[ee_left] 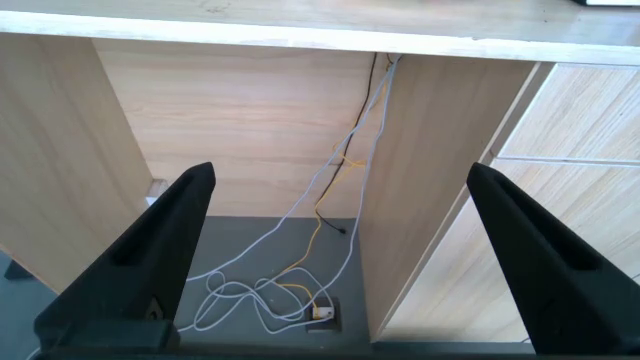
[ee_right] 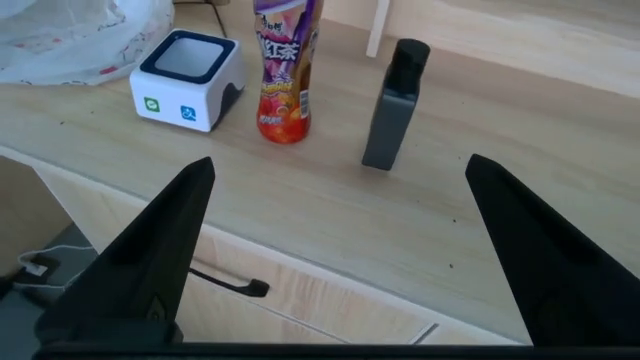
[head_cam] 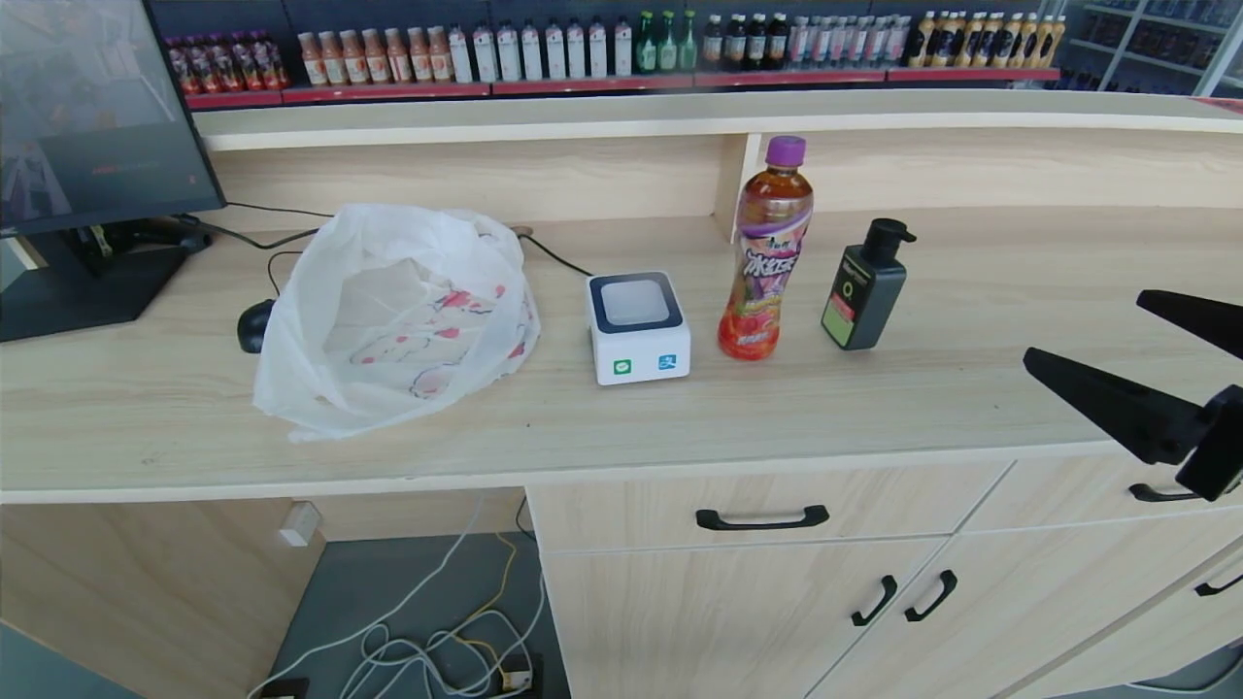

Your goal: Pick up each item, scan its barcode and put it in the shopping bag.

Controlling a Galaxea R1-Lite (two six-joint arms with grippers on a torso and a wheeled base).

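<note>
Plainly, the risk is a knock: the tea bottle and black pump bottle stand near each other right of centre on the table, so the right gripper, fingers apart at the right edge, could topple one reaching the other. Left gripper, fingers apart, sits low, facing the space under the table; the limp shopping bag lies centre left.

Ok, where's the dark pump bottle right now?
In the head view the dark pump bottle stands upright on the counter, right of centre, just right of the purple-capped tea bottle and apart from it.
</note>
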